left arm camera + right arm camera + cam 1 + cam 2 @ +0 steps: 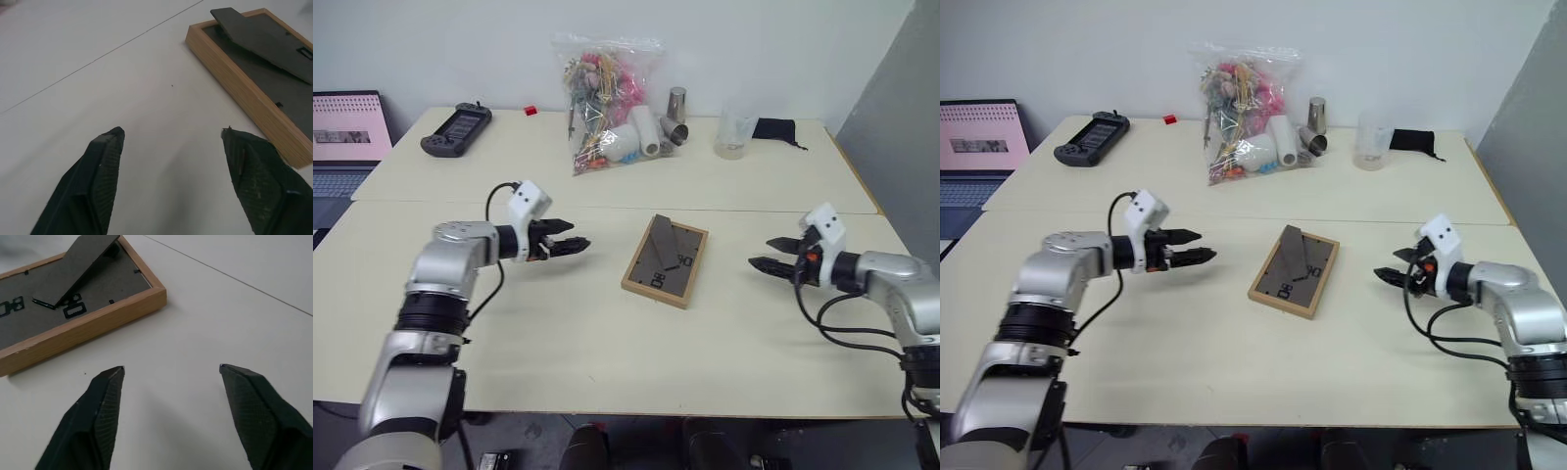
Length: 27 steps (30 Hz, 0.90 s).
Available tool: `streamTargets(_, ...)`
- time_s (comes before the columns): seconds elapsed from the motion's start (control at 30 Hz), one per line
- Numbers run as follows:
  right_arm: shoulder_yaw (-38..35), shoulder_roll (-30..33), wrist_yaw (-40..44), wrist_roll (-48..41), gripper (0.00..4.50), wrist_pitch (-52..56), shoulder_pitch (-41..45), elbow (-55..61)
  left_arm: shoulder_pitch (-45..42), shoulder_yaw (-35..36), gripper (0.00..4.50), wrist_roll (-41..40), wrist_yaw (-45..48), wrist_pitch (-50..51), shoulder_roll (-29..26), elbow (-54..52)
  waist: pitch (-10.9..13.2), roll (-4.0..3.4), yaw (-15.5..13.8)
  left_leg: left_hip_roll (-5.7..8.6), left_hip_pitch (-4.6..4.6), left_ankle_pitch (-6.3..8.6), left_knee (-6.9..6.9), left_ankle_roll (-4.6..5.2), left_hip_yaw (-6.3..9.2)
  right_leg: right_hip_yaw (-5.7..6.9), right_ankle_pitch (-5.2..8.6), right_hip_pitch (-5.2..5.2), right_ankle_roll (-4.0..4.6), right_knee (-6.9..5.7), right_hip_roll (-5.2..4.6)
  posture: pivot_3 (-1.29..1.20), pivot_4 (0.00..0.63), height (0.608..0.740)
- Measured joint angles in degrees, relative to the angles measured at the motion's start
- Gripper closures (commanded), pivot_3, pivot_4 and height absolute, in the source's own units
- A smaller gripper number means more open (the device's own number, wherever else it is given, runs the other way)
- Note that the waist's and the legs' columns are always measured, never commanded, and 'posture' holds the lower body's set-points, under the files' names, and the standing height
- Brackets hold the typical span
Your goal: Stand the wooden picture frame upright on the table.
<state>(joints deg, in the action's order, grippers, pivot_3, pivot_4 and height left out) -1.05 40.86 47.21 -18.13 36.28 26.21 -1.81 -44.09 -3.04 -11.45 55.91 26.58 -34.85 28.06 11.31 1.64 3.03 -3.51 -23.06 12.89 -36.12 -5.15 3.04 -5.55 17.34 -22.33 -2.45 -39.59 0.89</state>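
Observation:
The wooden picture frame lies face down in the middle of the table, its dark grey back up and the fold-out stand partly raised. My left gripper hovers open to the frame's left, pointing toward it with a gap between. To the frame's right my right gripper is open as well, aimed at the frame from a similar distance. In the left wrist view the frame lies beyond the open fingertips. The right wrist view shows the frame's corner ahead of empty fingers.
At the back of the table stand a clear bag of mixed items, white and metal cups, a clear plastic cup, a black pouch and a handheld controller. A laptop sits off the left edge.

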Motion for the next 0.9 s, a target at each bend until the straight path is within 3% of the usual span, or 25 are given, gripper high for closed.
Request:
streamTargets(0.3,7.4,-8.1,-9.1,8.4,4.50,-1.8,1.3,1.0,-3.2,-4.2,4.16,7.6,-10.3,-12.7,11.5,8.6,0.0,0.01,0.0,0.02,0.00,0.00,0.01,0.00,-0.01,-0.02,0.00,-0.01,0.00,-0.04,0.00,0.00,0.150,0.740)
streamTargets(0.37,8.0,-9.2,-10.3,9.4,4.50,-1.7,1.6,1.4,-3.8,-4.2,4.47,7.9,-11.6,-13.6,12.7,11.0,0.0,0.02,0.0,0.02,0.00,0.00,0.00,0.00,0.01,-0.01,0.00,-0.01,0.00,-0.05,0.00,0.00,0.150,0.740)
streamTargets(0.63,11.9,-14.8,-11.3,10.7,4.50,-0.9,2.7,1.8,-6.6,-4.2,4.47,8.4,-10.4,-16.0,16.1,14.8,0.0,0.01,0.0,0.04,0.01,-0.01,0.00,-0.01,0.01,-0.01,0.00,0.00,0.00,-0.07,0.00,0.00,0.150,0.740)
streamTargets(0.9,12.7,-16.1,-11.3,12.7,4.50,-0.9,3.5,1.3,-2.2,-4.8,4.47,8.2,-4.1,-10.9,13.3,5.9,0.0,0.01,0.4,0.02,0.05,-0.01,0.01,-0.01,0.02,-0.01,0.00,-0.01,0.01,-0.18,0.01,0.00,0.150,0.740)
